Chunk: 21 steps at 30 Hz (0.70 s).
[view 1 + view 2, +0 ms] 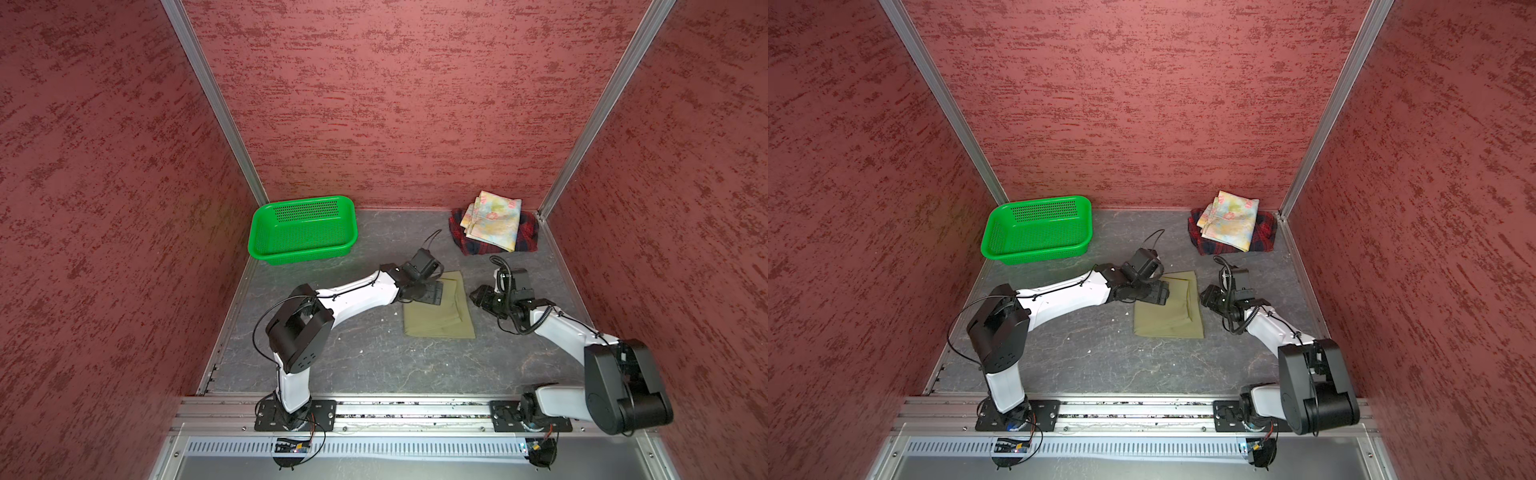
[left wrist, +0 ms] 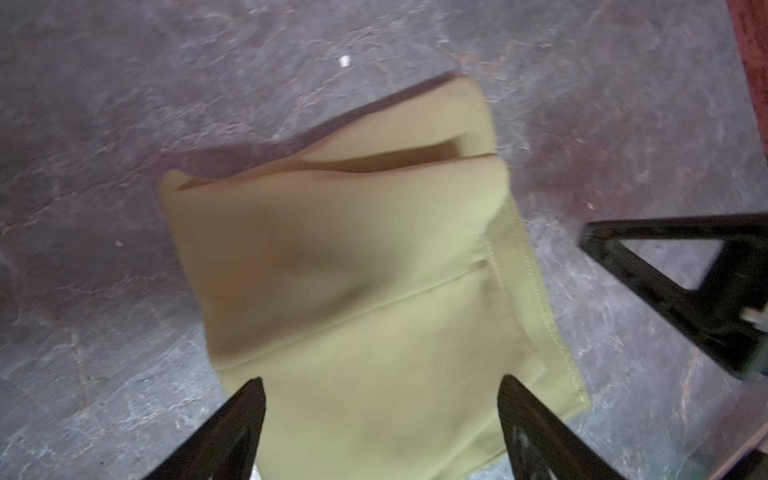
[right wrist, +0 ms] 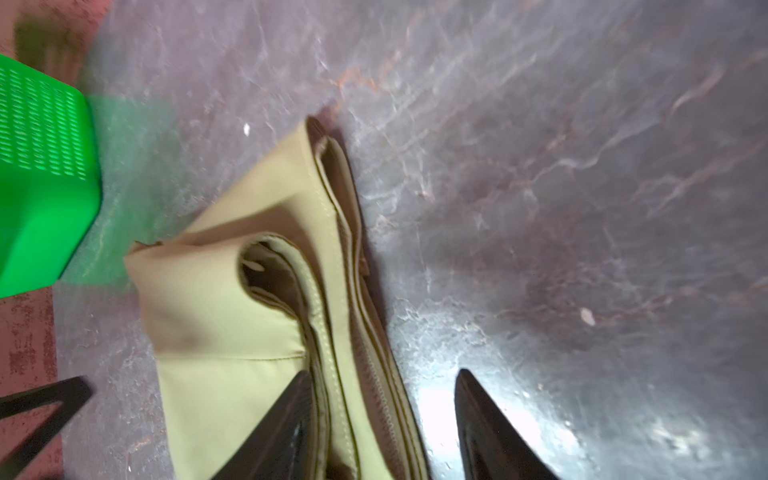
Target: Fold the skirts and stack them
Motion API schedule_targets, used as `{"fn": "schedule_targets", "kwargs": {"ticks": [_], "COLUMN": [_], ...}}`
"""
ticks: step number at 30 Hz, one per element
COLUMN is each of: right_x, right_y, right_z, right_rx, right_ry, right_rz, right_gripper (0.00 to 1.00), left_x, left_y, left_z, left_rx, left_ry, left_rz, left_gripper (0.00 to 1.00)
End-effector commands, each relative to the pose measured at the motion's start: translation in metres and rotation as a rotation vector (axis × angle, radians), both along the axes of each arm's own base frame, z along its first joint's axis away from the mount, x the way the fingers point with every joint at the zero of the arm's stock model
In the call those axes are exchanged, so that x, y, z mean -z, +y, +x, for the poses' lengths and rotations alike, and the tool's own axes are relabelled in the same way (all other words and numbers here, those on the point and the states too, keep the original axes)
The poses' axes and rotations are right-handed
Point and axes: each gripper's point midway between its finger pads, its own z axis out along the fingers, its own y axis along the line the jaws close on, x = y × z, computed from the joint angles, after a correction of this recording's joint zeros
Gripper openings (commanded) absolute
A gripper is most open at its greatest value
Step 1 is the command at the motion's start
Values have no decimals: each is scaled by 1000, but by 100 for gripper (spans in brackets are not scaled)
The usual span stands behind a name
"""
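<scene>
Olive-khaki cloth, thin and limp by the look of it. In both top views the olive-khaki skirt (image 1: 440,318) lay folded into a rough rectangle mid-table (image 1: 353,361), between the two arms. The floral skirt (image 1: 494,222) sat folded on top of the plaid skirt (image 1: 530,239) in the far right corner, with the green basket (image 1: 303,249) at far left. The left gripper (image 1: 430,293) hung over the khaki skirt's far-left corner, and the right gripper (image 1: 476,296) was just beside its right edge. Jaw gaps were hard to read from up there

Left wrist view: the left gripper (image 2: 382,380) had its jaws wide apart, straddling the skirt (image 2: 374,291) with nothing clamped. The top layer bulged and one loose flap gaped at the end away from the jaws. Soft stuff, too little body to keep a crease

Right wrist view: the right gripper (image 3: 384,372) had its jaws moderately apart, one finger over the cloth (image 3: 228,332) and its mate over bare table, gripping nothing. Several stacked layers showed along the stitched edge

Judgement: light and floppy, likely to unfold or slide on the smooth table if lifted by a single layer. The best hold looked like a pinch through all layers, at the thick edge on the right and the opposite side on the left. Both sides would want raising level together for the carry to the corner pile
</scene>
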Motion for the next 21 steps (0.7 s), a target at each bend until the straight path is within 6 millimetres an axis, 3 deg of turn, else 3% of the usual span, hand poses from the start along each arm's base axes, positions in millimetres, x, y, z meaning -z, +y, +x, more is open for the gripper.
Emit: {"fn": "schedule_targets", "kwargs": {"ticks": [1, 8, 21], "right_x": [4, 14, 30], "right_y": [11, 17, 21], "right_z": [-1, -9, -30], "right_rx": [-22, -19, 10], "right_ry": [8, 39, 85], "right_rz": [67, 153, 284], "right_gripper": [55, 55, 55], "left_x": [6, 19, 48], "left_y": [-15, -41, -61], "left_z": [-13, -53, -46], "left_rx": [129, 378, 479], "left_ry": [-100, -204, -310], "left_rz": [117, 186, 247], "left_gripper": [85, 79, 70]}}
